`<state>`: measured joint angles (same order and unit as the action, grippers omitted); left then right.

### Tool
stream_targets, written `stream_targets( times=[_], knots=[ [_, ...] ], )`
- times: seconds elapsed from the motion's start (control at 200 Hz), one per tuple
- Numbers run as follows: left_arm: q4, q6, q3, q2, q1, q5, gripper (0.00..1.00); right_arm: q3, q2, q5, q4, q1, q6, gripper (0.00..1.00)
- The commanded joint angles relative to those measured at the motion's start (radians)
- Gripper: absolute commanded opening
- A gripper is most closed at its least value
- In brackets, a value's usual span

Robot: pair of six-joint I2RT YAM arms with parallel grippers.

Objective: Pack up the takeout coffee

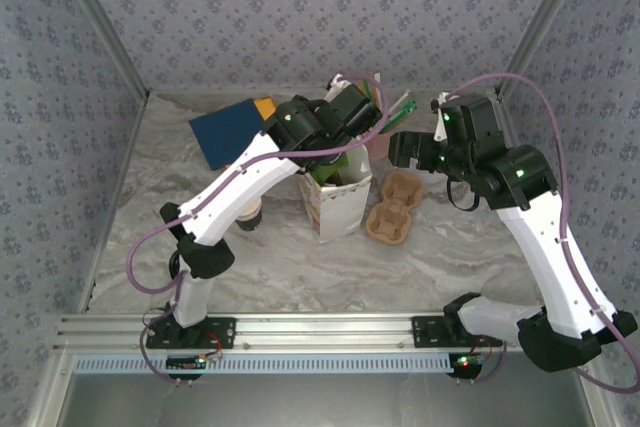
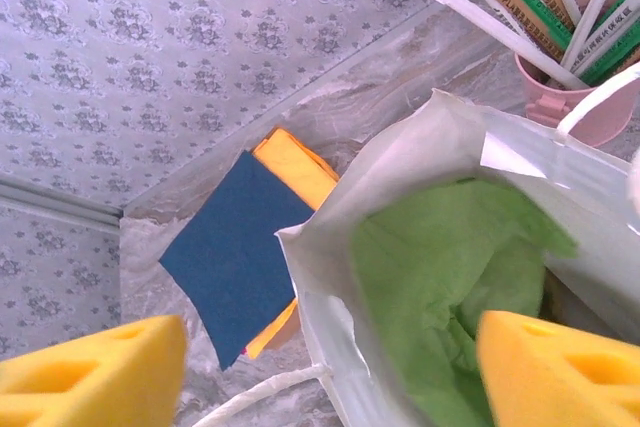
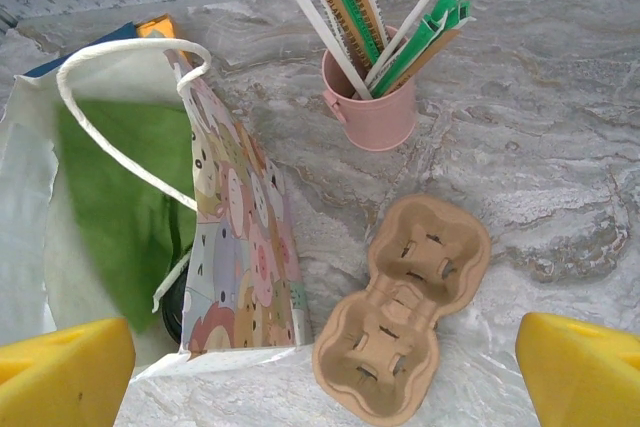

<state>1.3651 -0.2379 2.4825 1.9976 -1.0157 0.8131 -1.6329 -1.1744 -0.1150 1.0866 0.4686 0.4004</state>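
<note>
A white paper bag (image 3: 245, 247) with cartoon animals on its side and green tissue (image 2: 450, 267) inside stands open at mid-table. Low inside it a dark round edge shows, the takeout coffee (image 3: 172, 305) with its black lid, mostly hidden by the bag wall and tissue. My left gripper (image 2: 330, 377) hangs open over the bag's mouth, its yellow fingers (image 2: 90, 372) wide apart with nothing between them. My right gripper (image 3: 320, 377) is open too, above the table just right of the bag, by the far end of a cardboard cup carrier (image 3: 405, 312).
A pink pot of wrapped straws and sticks (image 3: 370, 97) stands behind the carrier. Blue and yellow napkins (image 2: 235, 247) lie at the back left. A lidless cup (image 1: 250, 212) stands left of the bag, partly under my left arm. Patterned walls close in the back and sides.
</note>
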Motion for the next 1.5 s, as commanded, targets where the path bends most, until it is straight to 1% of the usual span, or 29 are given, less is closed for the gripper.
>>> stream_targets(
  times=[0.0,0.035,0.05,0.19,0.33,0.38,0.5,0.605,0.665,0.76,0.82,0.85,0.895,0.969,1.084,1.169,1.224,1.314,1.359,1.434,1.494],
  knots=[
    [-0.003,-0.019,0.028,-0.021,0.013,-0.024,0.86,-0.002,-0.003,0.011,-0.011,-0.007,0.005,1.0],
    [-0.001,-0.036,0.027,-0.025,0.022,-0.035,0.97,0.0,-0.004,0.013,-0.013,-0.007,0.006,1.0],
    [0.0,-0.042,0.026,-0.028,0.026,-0.04,0.99,-0.001,-0.005,0.014,-0.012,-0.007,0.006,1.0],
    [-0.003,-0.103,-0.014,-0.08,0.086,-0.08,1.0,0.021,-0.004,0.004,-0.015,-0.014,0.012,1.0],
    [-0.054,-0.158,-0.16,-0.203,0.172,-0.093,1.0,0.09,0.01,-0.011,-0.052,-0.049,0.02,1.0],
    [-0.095,-0.166,-0.243,-0.269,0.206,-0.115,1.0,0.128,0.02,-0.015,-0.074,-0.072,0.025,1.0],
    [-0.257,-0.204,-0.486,-0.469,0.307,-0.183,1.0,0.228,0.046,-0.028,-0.132,-0.128,0.033,1.0],
    [-0.444,-0.214,-0.777,-0.668,0.405,-0.201,1.0,0.307,0.057,-0.04,-0.173,-0.186,0.04,1.0],
    [-0.524,-0.213,-0.909,-0.772,0.466,-0.207,1.0,0.355,0.062,-0.031,-0.198,-0.221,0.044,1.0],
    [-0.587,-0.198,-1.078,-0.893,0.571,-0.236,1.0,0.431,0.059,-0.008,-0.259,-0.284,0.038,1.0],
    [-0.603,-0.19,-1.161,-0.938,0.628,-0.236,1.0,0.527,0.065,-0.007,-0.337,-0.31,-0.003,1.0],
    [-0.611,-0.181,-1.202,-0.952,0.66,-0.269,1.0,0.565,0.071,-0.015,-0.382,-0.315,-0.018,1.0],
    [-0.614,-0.179,-1.258,-0.963,0.702,-0.29,1.0,0.629,0.081,-0.028,-0.461,-0.318,-0.048,1.0],
    [-0.635,-0.177,-1.353,-0.969,0.753,-0.289,1.0,0.735,0.095,-0.047,-0.613,-0.322,-0.093,1.0],
    [-0.758,-0.147,-1.508,-0.959,0.803,-0.251,1.0,0.868,0.093,-0.104,-0.818,-0.333,-0.152,1.0],
    [-0.86,-0.135,-1.606,-0.936,0.85,-0.26,1.0,0.92,0.049,-0.148,-0.92,-0.354,-0.173,1.0],
    [-0.936,-0.141,-1.661,-0.917,0.883,-0.266,1.0,0.934,0.006,-0.168,-0.966,-0.377,-0.174,1.0],
    [-1.107,-0.074,-1.75,-0.883,0.907,-0.251,1.0,0.97,-0.063,-0.214,-1.079,-0.395,-0.197,1.0],
    [-1.2,-0.059,-1.796,-0.866,0.921,-0.267,1.0,0.993,-0.093,-0.233,-1.146,-0.398,-0.217,1.0],
    [-1.369,-0.028,-1.879,-0.845,0.962,-0.375,1.0,1.017,-0.148,-0.25,-1.244,-0.402,-0.244,1.0],
    [-1.467,-0.013,-1.924,-0.825,0.987,-0.42,1.0,1.025,-0.186,-0.25,-1.305,-0.406,-0.254,1.0]
  ],
)
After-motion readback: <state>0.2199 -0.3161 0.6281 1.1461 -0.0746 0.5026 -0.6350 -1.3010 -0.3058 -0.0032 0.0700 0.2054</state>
